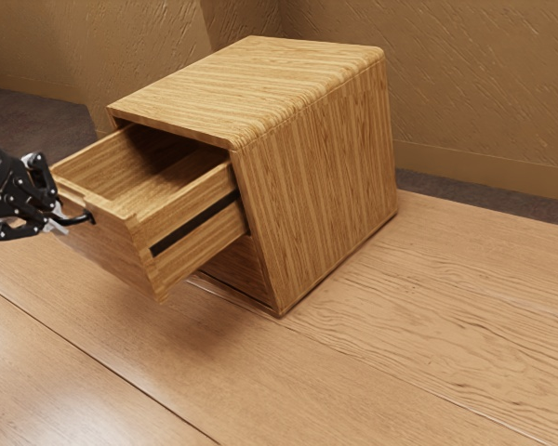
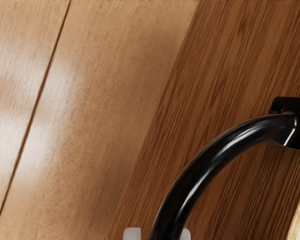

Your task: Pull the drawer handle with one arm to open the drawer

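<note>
Nearest the wrist camera, two white pads (image 2: 132, 234) flank a glossy black handle (image 2: 215, 155), one on each side of the bar, so the pincer is pinched onto the handle. From the pads the bar arches away to its black mount (image 2: 290, 106), which is fixed to the dark-grained drawer front (image 2: 230, 60). Beyond the front lies the paler planked table (image 2: 90, 100). The exterior view supplies the wider setting. The pincer (image 1: 74, 221) sits at the outer face of the drawer (image 1: 139, 186), which is pulled well out of the cabinet (image 1: 316, 167) toward the pincer, its hollow interior exposed. A black rail (image 1: 195, 223) runs along the drawer's side. The cabinet stands on the table, on the far side of the drawer from the pincer. Behind it rise a rough tan wall (image 1: 484, 74) and a strip of dark grey floor (image 1: 28, 121).
</note>
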You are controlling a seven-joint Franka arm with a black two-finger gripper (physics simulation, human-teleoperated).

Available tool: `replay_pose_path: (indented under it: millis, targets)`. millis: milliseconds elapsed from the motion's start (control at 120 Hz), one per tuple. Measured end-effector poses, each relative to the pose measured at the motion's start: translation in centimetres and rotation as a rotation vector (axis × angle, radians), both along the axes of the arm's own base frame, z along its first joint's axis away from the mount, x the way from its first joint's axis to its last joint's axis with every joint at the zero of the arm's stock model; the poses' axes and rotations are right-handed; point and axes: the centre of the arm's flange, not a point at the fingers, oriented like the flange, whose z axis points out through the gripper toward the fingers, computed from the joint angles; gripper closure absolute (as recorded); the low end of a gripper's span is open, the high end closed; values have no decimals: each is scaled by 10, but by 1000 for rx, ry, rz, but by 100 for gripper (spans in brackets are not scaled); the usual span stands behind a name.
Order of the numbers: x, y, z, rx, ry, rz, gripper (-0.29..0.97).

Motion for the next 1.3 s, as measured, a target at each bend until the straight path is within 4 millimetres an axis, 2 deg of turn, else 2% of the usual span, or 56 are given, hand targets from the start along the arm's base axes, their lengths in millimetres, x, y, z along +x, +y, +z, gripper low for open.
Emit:
replay_pose_path:
  millis: [367, 892, 1300]
  targets:
    - [-25, 1, 1, -3, -9, 17, 79]
    - [-54, -8, 1, 9, -11, 42, 79]
    - [-69, -7, -1, 5, -10, 58, 79]
